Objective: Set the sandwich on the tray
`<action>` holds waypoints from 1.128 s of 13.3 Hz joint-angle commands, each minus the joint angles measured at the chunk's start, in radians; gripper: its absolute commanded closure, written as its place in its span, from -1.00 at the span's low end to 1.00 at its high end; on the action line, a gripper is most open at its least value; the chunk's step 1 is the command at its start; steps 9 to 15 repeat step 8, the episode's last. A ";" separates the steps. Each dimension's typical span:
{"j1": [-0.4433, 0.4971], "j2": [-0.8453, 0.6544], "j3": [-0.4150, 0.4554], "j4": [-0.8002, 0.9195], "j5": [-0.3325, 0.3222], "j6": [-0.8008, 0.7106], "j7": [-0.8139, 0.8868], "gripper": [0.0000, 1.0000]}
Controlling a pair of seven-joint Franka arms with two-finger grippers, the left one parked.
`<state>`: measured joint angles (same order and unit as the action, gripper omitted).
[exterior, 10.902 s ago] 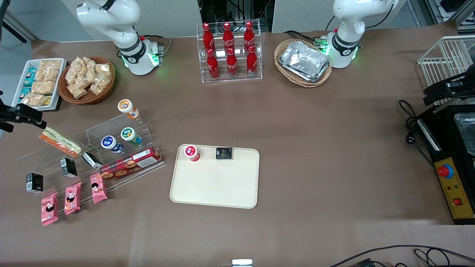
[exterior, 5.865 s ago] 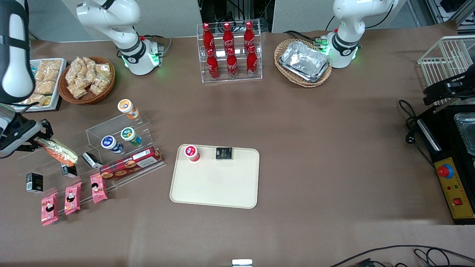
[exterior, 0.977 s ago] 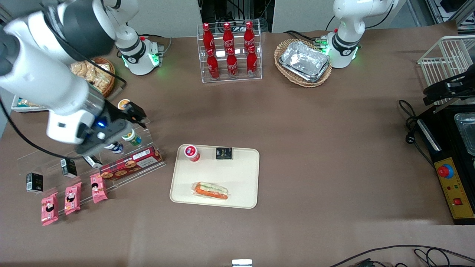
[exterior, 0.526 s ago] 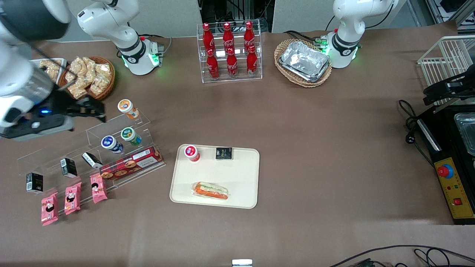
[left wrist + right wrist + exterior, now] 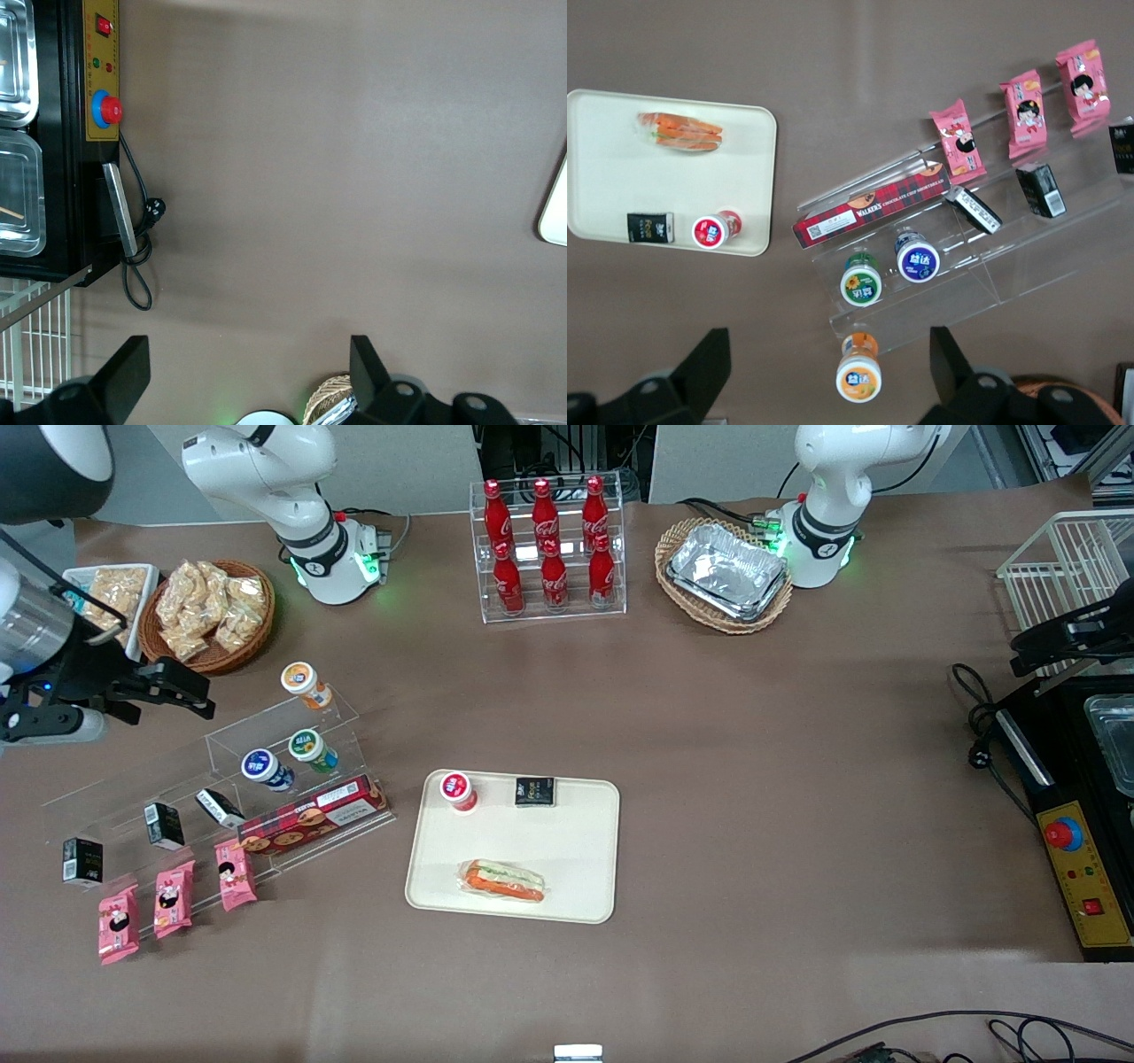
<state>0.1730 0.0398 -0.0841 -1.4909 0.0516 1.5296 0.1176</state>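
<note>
Sandwich point(image 5: 504, 880) lies on the tray point(image 5: 576, 850), along the edge nearest the front camera. Red-lid cup point(image 5: 458, 790) and dark packet point(image 5: 535, 791) sit on the tray farther back. End effector point(image 5: 173, 691), spread wide, hangs well apart from the tray, toward the working arm's end.

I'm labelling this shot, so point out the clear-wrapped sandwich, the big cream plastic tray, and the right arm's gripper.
clear-wrapped sandwich point(image 5: 504, 880), front view, on the middle of its filling.
cream plastic tray point(image 5: 518, 834), front view, on its bare middle.
right arm's gripper point(image 5: 190, 688), front view, between the open fingertips, above the table near the clear display steps.
</note>
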 commanded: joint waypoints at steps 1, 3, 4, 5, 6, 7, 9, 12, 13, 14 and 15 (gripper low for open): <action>-0.023 -0.028 0.059 -0.022 -0.033 -0.032 0.221 -1.00; -0.073 -0.028 0.079 -0.022 -0.053 -0.037 0.191 -1.00; -0.101 -0.026 0.080 -0.020 -0.049 -0.036 0.141 -1.00; -0.127 -0.021 0.080 -0.015 -0.041 -0.029 0.092 -1.00; -0.139 -0.017 0.078 -0.011 -0.039 -0.029 0.073 -1.00; -0.139 -0.015 0.076 -0.008 -0.038 -0.029 0.073 -1.00; -0.139 -0.015 0.073 -0.006 -0.038 -0.031 0.071 -1.00; -0.139 -0.015 0.073 -0.006 -0.038 -0.031 0.071 -1.00; -0.139 -0.015 0.073 -0.006 -0.038 -0.031 0.071 -1.00; -0.139 -0.015 0.073 -0.006 -0.038 -0.031 0.071 -1.00; -0.139 -0.015 0.073 -0.006 -0.038 -0.031 0.071 -1.00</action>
